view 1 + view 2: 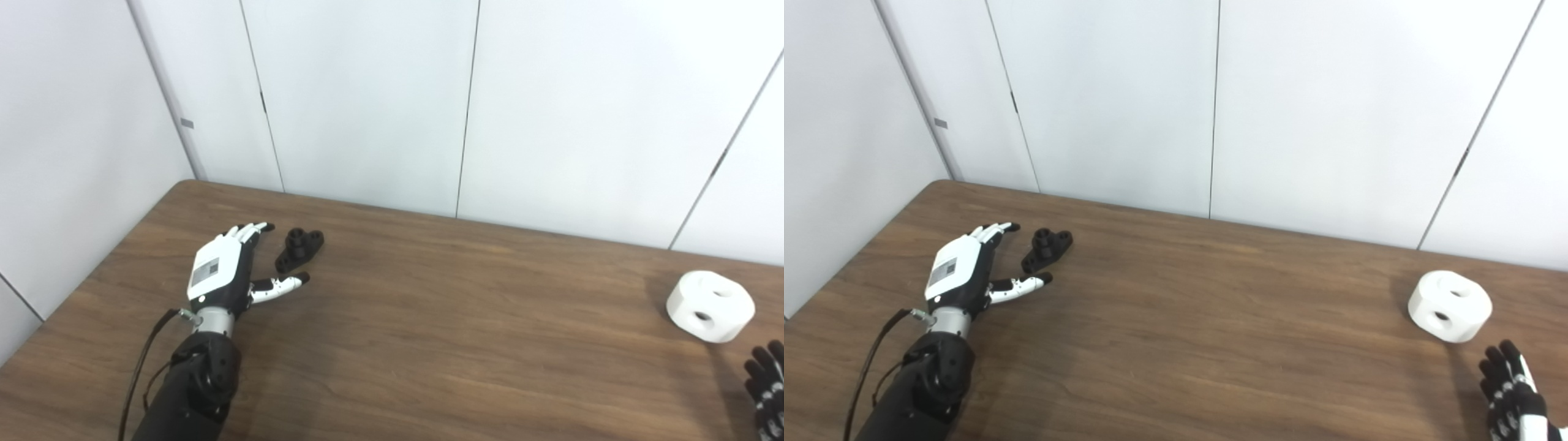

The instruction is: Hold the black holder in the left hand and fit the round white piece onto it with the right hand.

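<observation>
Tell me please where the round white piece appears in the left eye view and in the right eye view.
Left eye view: the round white piece lies on the table at the far right, beyond the right hand.
Right eye view: the same piece is also at the right, but farther from the picture's edge.
Shared landmark: the black holder beside the left hand, across the table.

You've got one black holder [299,249], left-centre of the frame, on the one brown table [429,343]. One round white piece [710,305] at the right edge. Two hands: left hand [223,269] at lower left, right hand [1513,392] in the bottom right corner, cropped by the frame.
</observation>
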### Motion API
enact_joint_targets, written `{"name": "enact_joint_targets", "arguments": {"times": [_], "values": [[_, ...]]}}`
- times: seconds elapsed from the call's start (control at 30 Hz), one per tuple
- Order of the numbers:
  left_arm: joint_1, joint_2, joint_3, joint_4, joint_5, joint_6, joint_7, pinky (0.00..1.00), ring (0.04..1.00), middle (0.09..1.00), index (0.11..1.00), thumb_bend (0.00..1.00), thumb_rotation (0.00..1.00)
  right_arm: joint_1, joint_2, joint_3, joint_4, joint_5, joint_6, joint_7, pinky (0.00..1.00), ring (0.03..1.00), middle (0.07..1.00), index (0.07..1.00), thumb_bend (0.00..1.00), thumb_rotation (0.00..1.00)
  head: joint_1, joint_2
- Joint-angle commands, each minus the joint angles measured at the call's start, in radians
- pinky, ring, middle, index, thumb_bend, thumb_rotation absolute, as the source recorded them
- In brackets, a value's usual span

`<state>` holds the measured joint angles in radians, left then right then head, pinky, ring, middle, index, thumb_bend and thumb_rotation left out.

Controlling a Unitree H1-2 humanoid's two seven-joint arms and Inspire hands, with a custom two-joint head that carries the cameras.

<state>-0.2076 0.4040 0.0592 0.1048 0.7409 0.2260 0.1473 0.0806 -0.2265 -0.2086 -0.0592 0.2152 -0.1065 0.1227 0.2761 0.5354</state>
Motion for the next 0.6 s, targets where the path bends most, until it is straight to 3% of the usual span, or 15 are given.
{"name": "enact_joint_targets", "arguments": {"times": [0.0,0.57], "values": [[-0.054,0.032,-0.007,-0.003,0.025,0.009,0.024,1.0,0.969,0.923,0.851,0.88,0.51,0.037,0.008,0.002,0.015,0.007,-0.003,0.002,1.0,0.966,0.962,0.974,0.61,1.0,0.0,0.001],[-0.181,0.039,-0.08,0.143,0.013,0.121,0.013,0.98,0.966,0.919,0.818,0.86,0.48,0.048,0.016,0.003,0.001,0.011,0.003,0.003,1.0,0.953,0.953,0.97,0.62,1.0,-0.01,0.012]]}}
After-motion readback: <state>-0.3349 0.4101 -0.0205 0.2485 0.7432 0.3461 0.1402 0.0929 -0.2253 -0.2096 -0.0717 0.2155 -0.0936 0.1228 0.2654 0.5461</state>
